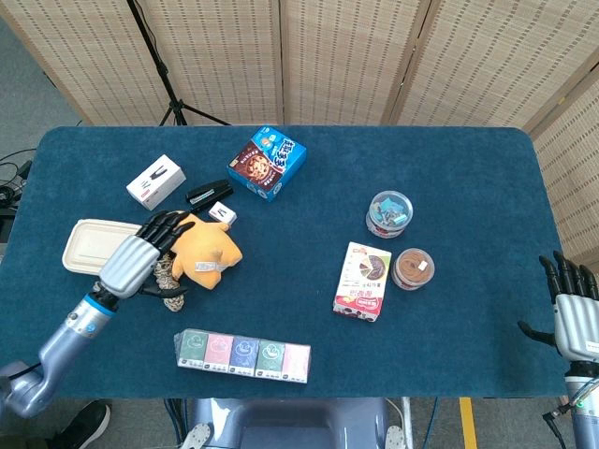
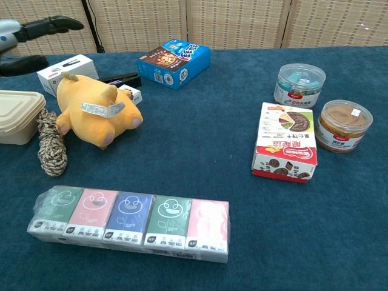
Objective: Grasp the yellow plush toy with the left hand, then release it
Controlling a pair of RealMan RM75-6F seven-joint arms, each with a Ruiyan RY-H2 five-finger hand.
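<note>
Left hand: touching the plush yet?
Apart. The chest view shows the left hand raised with fingers spread, with open space between it and the plush lying on the table.

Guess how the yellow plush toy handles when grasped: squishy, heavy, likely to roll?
The yellow plush toy looks soft and stuffed, so it probably squashes under fingers. Likely light. Lying slumped on the blue cloth, it seems unlikely to roll.

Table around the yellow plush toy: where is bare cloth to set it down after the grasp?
Bare blue cloth lies between the yellow plush toy and the red-and-white snack box, above the row of tissue packs. Crowded on its other sides: coiled rope, beige lidded container, black stapler, and the open left hand overhead.
</note>
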